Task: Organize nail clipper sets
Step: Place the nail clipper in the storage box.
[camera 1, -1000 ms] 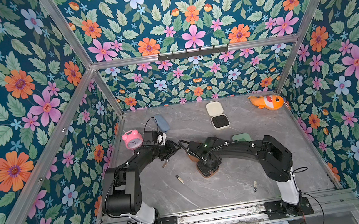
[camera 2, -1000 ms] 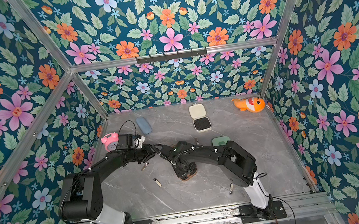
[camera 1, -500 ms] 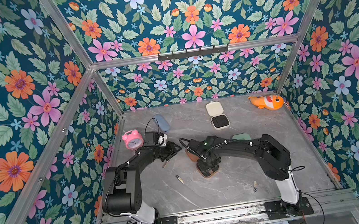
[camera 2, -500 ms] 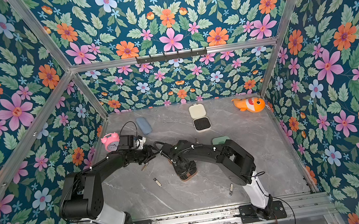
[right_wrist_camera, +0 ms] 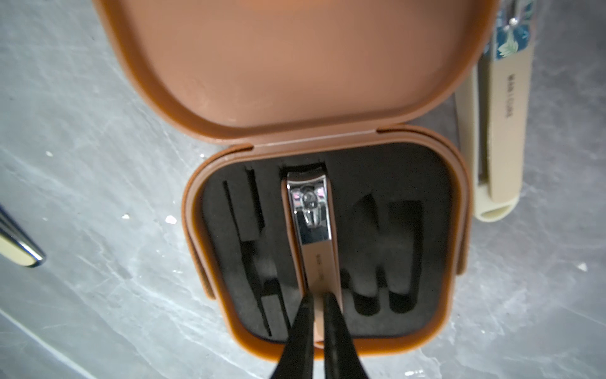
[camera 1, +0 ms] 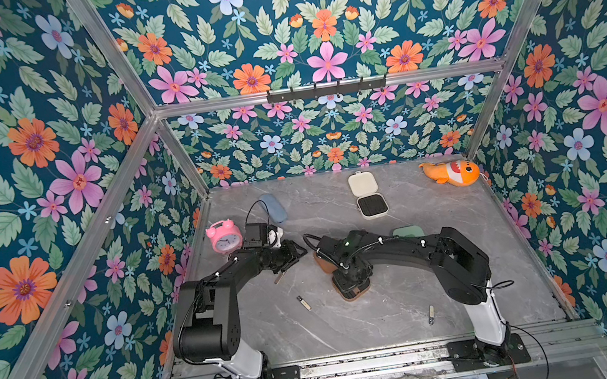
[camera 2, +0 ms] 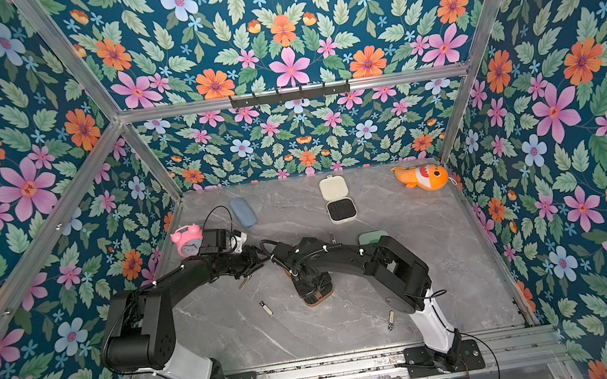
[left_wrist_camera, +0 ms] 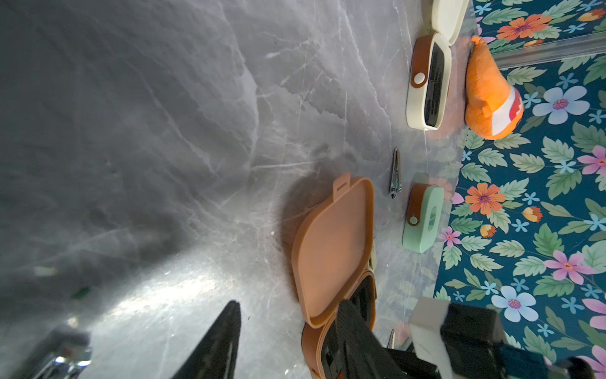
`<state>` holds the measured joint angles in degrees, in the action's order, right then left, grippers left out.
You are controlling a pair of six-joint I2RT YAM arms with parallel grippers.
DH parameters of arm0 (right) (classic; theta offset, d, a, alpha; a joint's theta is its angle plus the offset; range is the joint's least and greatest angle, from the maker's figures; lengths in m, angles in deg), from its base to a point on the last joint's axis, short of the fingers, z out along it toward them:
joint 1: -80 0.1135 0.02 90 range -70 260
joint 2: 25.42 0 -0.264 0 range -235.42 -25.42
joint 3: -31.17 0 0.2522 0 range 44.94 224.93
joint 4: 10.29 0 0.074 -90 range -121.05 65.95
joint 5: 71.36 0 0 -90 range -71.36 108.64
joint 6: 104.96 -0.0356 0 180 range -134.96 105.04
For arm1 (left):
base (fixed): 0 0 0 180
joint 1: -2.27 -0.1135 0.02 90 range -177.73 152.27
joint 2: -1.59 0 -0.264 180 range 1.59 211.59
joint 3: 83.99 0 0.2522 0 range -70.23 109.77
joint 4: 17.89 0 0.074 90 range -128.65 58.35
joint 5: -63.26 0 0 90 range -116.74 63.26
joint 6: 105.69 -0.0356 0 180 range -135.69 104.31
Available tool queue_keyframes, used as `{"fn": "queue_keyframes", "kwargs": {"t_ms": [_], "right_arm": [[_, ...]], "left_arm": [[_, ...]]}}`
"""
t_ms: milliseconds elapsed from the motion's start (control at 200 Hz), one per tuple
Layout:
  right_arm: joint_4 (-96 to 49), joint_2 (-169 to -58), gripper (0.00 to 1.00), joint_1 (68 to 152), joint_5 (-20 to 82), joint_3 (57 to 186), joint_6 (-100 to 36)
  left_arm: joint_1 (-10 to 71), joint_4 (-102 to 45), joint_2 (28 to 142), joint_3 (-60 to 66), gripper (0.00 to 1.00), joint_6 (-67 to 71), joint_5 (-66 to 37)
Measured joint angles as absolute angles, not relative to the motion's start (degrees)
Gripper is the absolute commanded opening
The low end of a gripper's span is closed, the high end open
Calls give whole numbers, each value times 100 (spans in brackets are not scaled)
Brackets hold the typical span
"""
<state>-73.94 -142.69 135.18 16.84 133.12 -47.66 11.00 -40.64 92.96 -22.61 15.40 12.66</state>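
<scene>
1. Table (camera 1: pixel 391 307): grey marble top with floral walls around it. I log everything below as on it.
2. Left arm (camera 1: pixel 226 282): reaches to mid-table, just beside the pink alarm clock. The jaws of the left gripper (left_wrist_camera: pixel 288 303) stand apart, and in the left wrist view I see nothing between them.
3. Right arm (camera 1: pixel 415 251): bent over the brown case, with the right gripper (right_wrist_camera: pixel 318 297) pointing down into it. Its jaws are nearly together, clamped on the tail of the silver-and-tan clipper.
4. Orange plush fish (camera 1: pixel 453 173): far right corner.
5. Pink alarm clock (camera 1: pixel 224 238): left edge.
6. Blue pouch (camera 1: pixel 274 206): behind the clock, toward the back wall.
7. Brown case (right_wrist_camera: pixel 295 65): mid-table, lid swung open, black insert (right_wrist_camera: pixel 393 170) facing up.
8. Cream case (camera 1: pixel 363 184): back centre, open, with its dark insert showing.
9. Mint green case (left_wrist_camera: pixel 423 213): closed, with a brown strap over its edge. It sits right of the brown case and is partly hidden by the right arm in both top views.
10. Silver-and-tan clipper (right_wrist_camera: pixel 310 223): lying in the centre slot of the brown case's insert.
11. Beige clipper (right_wrist_camera: pixel 492 131): on the table just beside the brown case.
12. Silver clipper (left_wrist_camera: pixel 395 174): between the brown lid and the mint green case, touching neither.
13. Centre-front clipper (camera 1: pixel 303 302): loose, near the brown case on its left.
14. Right-front clipper (camera 1: pixel 430 314): loose, near the right arm's base.
</scene>
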Motion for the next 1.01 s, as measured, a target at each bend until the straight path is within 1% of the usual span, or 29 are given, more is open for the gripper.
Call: {"fn": "queue_keyframes", "kwargs": {"t_ms": [410,675,1005], "right_arm": [[-7409,-14542,9,13553,1649,13292,-4756],[-7293,-14562,9,13697,1354,13172,-4819],[-7263,-14562,9,13702,1341,13152,-4906]], "left_arm": [[1100,-4058,9305,-2294,51,1540,1257],[1100,-4047,9320,-2303,51,1540,1248],[1100,-4047,9294,-2305,51,1540,1246]]}}
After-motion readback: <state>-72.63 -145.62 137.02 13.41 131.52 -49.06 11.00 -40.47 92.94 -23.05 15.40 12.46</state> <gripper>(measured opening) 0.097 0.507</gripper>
